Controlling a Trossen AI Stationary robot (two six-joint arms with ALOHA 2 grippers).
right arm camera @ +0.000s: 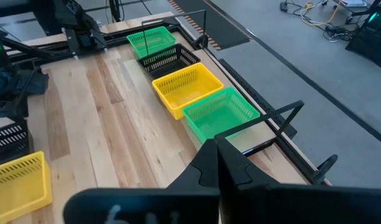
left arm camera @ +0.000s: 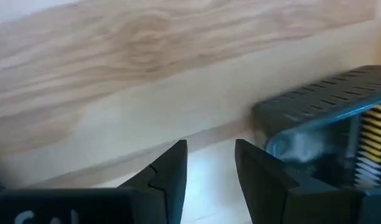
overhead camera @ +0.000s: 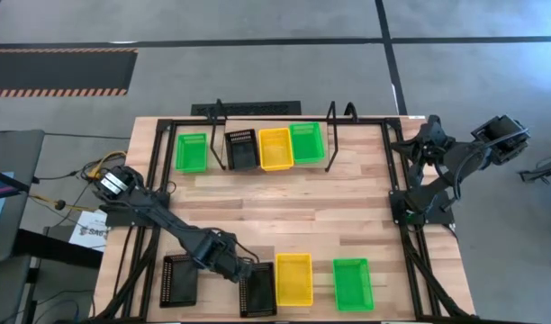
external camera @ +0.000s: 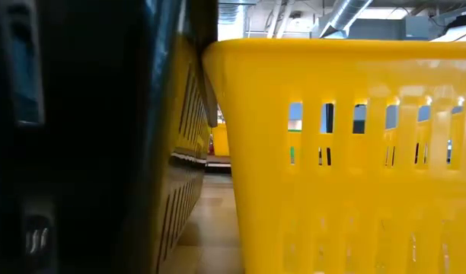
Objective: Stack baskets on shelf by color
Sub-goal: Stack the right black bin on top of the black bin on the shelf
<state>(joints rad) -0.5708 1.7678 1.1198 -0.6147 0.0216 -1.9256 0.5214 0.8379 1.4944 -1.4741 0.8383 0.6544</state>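
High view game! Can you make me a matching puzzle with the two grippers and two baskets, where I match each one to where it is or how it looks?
Things:
1. left gripper
2. right gripper
3. far-row yellow basket
4. near-row green basket

Places or states:
A. shut, off to the right side
B. third from the left in its row
C. open, beside a black basket
D. right end of its row

Pairs: 1-C, 2-A, 3-B, 4-D

Three green baskets point(overhead camera: 192, 151), two yellow baskets point(overhead camera: 275, 148), three black baskets point(overhead camera: 241, 149), one shelf point(overhead camera: 347, 168).
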